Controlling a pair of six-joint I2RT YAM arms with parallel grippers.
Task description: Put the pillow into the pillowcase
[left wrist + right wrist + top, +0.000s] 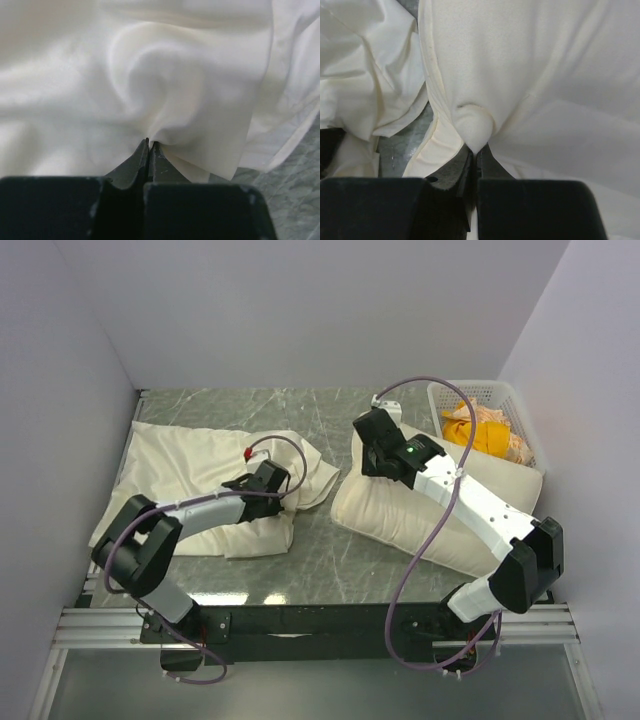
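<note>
Two robot arms shared a grey marbled table (340,565) hemmed in by pale walls (300,310) on the left, back and right. Bare tabletop showed only as a band along the back wall, a narrow lane down the middle between the two cream items, and a strip at the near edge by the arm bases.

The pillowcase (190,465) lay limp and wrinkled across the left half, its left edge reaching the left wall. The left gripper (285,492) met it at its rumpled right end. Seen from the left wrist, the left gripper (149,146) had its jaws closed tight on a fold of the pillowcase (165,80), with the cloth swirling up from the pinch.

The pillow (400,515) lay plump and slanted across the right half, its far right corner close to the right wall. The right gripper (368,465) came down on its upper left part. From the right wrist, the right gripper (476,150) was clamped on a small bulge of the pillow (545,75), with the pillowcase (365,75) just beside it at left and a sliver of table between them.

At the back right corner stood a white slatted basket (440,392), just beside the pillow's far edge, holding a crumpled orange-yellow cloth (480,425).
</note>
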